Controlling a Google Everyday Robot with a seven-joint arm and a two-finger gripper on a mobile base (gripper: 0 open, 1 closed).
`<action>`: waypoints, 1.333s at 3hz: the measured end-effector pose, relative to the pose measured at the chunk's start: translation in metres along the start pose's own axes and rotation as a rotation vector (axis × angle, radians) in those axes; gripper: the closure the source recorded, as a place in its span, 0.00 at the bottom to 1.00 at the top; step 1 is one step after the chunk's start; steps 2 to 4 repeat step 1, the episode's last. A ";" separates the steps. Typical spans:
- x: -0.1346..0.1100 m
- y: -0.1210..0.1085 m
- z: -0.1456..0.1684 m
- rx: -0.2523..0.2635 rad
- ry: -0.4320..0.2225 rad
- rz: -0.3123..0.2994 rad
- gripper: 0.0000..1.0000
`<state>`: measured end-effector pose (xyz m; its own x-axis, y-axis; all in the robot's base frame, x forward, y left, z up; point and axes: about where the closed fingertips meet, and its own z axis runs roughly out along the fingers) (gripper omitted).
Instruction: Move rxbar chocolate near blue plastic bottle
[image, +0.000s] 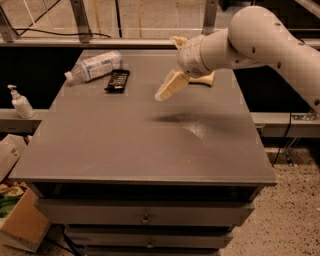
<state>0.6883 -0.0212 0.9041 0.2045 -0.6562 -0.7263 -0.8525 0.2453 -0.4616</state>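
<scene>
The rxbar chocolate (117, 80), a flat black bar with white lettering, lies on the grey table (135, 145) at the far left. The blue plastic bottle (94, 66) lies on its side right behind it, with its cap pointing left and the two close together. My gripper (169, 87) hangs above the table's far middle, to the right of the bar and apart from it. It holds nothing.
A pale yellow sponge (204, 79) lies at the far right, partly behind my arm. A white pump dispenser (21, 103) stands on a ledge left of the table. A cardboard box (17, 220) sits on the floor at the lower left. Drawers run under the tabletop.
</scene>
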 end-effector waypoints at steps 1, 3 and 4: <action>0.000 0.000 0.000 0.000 0.000 0.000 0.00; 0.000 0.000 0.000 0.000 0.000 0.000 0.00; 0.000 0.000 0.000 0.000 0.000 0.000 0.00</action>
